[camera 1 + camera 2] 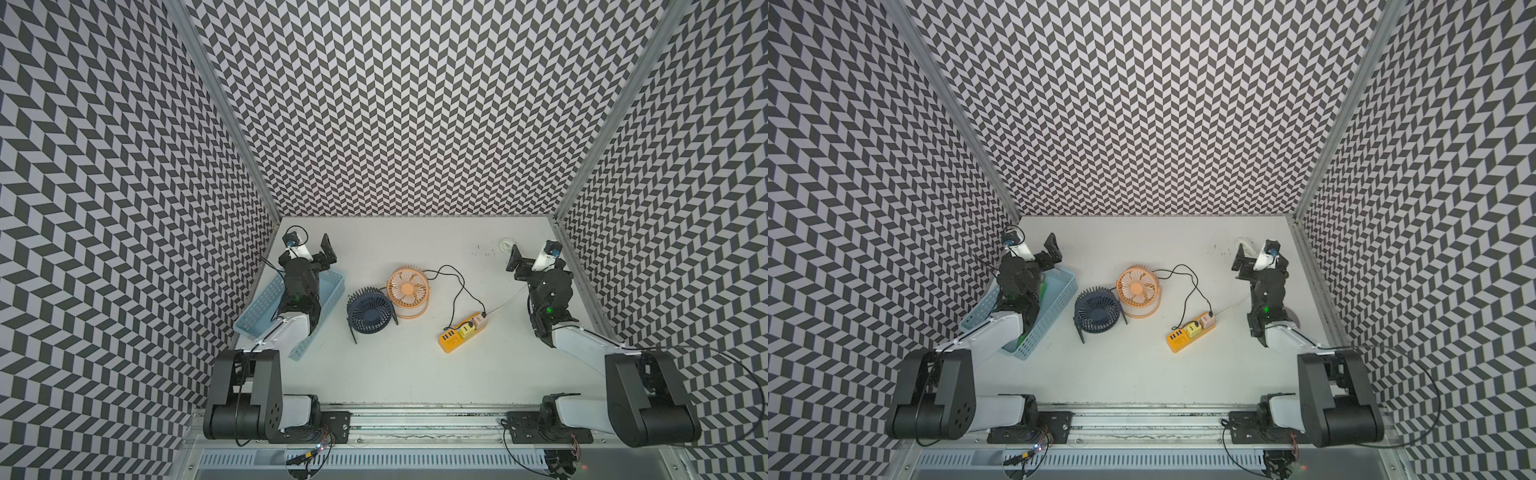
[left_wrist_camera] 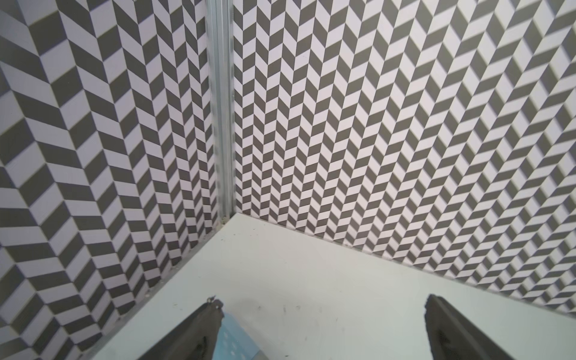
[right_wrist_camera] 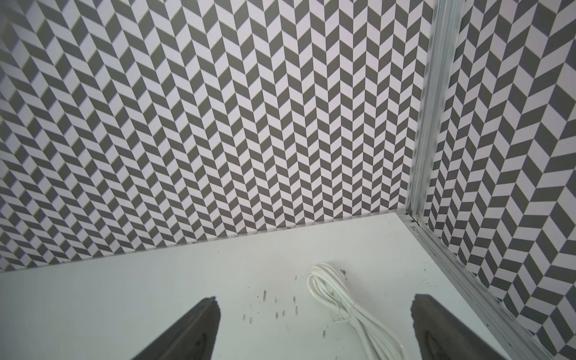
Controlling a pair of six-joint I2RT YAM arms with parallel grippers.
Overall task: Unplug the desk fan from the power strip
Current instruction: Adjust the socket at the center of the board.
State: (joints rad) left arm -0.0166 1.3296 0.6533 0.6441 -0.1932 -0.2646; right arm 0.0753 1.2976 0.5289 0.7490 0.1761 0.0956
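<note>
The orange-yellow power strip [image 1: 462, 334] [image 1: 1191, 331] lies right of centre on the white table. An orange desk fan [image 1: 407, 291] [image 1: 1138, 291] stands behind a navy fan [image 1: 371, 311] [image 1: 1098, 311]. Thin black cords [image 1: 457, 291] loop from the orange fan's side to the strip; one ends at its far socket, one at the yellow plug. My left gripper [image 1: 329, 252] [image 2: 322, 307] hangs open at the back left, far from the strip. My right gripper [image 1: 512, 259] [image 3: 314, 300] hangs open at the back right, empty.
A light blue perforated basket [image 1: 257, 307] [image 2: 233, 339] lies under my left arm. The strip's white cord runs back right to a coil [image 3: 336, 296] [image 1: 506, 245] beneath my right gripper. Patterned walls close in three sides.
</note>
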